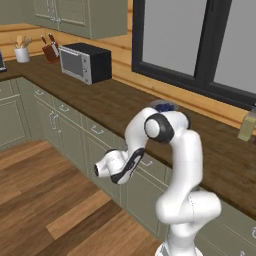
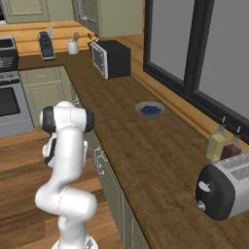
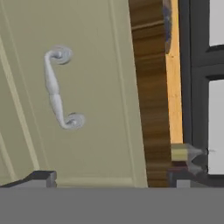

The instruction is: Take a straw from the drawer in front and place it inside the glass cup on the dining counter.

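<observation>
Two dark fingertips (image 3: 41,177) are seen at the bottom of the hand view, set wide apart, so the gripper (image 3: 112,180) is spread and nothing is pinched between them. The drawer (image 3: 92,144) is faced pretty much head-on, and its sage-green panelled front takes up most of that view. Its silver handle (image 3: 59,87) is seen up and to the left of the middle. The view is rolled sideways, so the handle looks vertical there. The dark wood edge of the worktop (image 3: 151,100) is seen right along the drawer front, with the black window frame (image 3: 194,78) beyond it.

From the left base view, the arm is seen folded over, with the hand held low in front of the green cabinet row and above the wood floor (image 1: 45,200). How close the fingers are to the drawer can't really be told from here.

On the worktop, a microwave (image 1: 85,62) is parked further along, with a knife block (image 1: 50,50) and a white utensil pot (image 1: 21,52) past it. A small bowl of blueberries (image 2: 150,109) is sat near the window side. A toaster (image 2: 226,187) and two bottles (image 2: 219,143) are seen at the near end in the right base view, and a stove (image 2: 9,97) is seen at the far left.
</observation>
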Robot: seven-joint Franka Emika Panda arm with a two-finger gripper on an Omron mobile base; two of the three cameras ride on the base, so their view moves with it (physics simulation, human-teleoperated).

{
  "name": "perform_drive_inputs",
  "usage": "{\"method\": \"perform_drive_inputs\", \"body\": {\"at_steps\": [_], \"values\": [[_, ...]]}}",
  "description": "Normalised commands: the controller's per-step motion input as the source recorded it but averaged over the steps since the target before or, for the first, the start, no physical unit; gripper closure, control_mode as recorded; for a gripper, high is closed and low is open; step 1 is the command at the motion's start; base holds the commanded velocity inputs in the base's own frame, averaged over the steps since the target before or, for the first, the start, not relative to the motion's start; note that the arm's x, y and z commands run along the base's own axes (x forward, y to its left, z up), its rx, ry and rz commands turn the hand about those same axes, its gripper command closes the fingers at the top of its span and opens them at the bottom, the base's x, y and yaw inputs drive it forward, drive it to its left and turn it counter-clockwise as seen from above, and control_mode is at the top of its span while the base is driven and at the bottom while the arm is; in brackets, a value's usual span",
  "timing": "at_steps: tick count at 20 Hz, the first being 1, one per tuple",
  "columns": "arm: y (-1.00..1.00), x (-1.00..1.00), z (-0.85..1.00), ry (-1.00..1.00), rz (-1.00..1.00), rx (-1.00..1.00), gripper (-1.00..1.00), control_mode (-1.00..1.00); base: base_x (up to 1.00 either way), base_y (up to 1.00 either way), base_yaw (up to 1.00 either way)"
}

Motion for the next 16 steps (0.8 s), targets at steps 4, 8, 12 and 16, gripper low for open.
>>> {"method": "perform_drive_inputs", "body": {"at_steps": [4,8,12,16], "values": [[-0.17,0.39,-0.23,0.0,-0.09,-0.09,-1.0,-1.0,0.0,0.0,0.0],[-0.26,0.44,-0.12,0.0,-0.07,-0.04,-1.0,-1.0,0.0,0.0,0.0],[-0.31,0.38,-0.16,0.0,0.0,0.0,-1.0,-1.0,0.0,0.0,0.0],[-0.31,0.28,-0.27,0.03,0.0,0.0,-1.0,-1.0,0.0,0.0,0.0]]}}
